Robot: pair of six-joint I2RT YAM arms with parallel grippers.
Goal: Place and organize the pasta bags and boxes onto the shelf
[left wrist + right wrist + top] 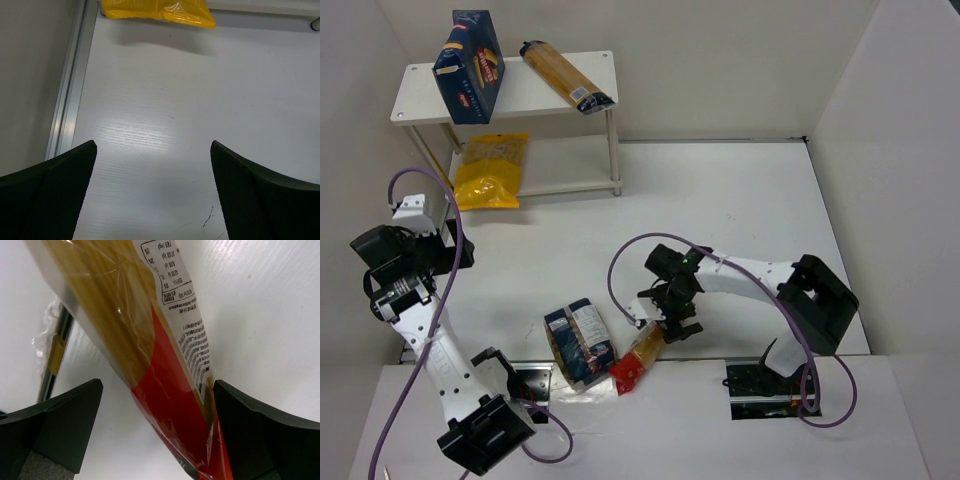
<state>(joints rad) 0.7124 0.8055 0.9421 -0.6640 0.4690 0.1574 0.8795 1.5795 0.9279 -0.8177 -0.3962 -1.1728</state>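
Cannot read the fine print on the red spaghetti bag in the right wrist view, nor see its ends past the edges or its upper part beneath the right gripper from above, and get only a cut-off strip of the yellow pouch at the left wrist view's top

Bright, even overhead light, soft shadows; a pale glare patch on the table; wrist views blur up close

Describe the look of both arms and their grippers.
The left arm and right arm have white links, black joints and a looping purple cable each. The left gripper and right gripper are black, with broad tapering fingers: fine mesh texture on the left's, grey foam on the right's.
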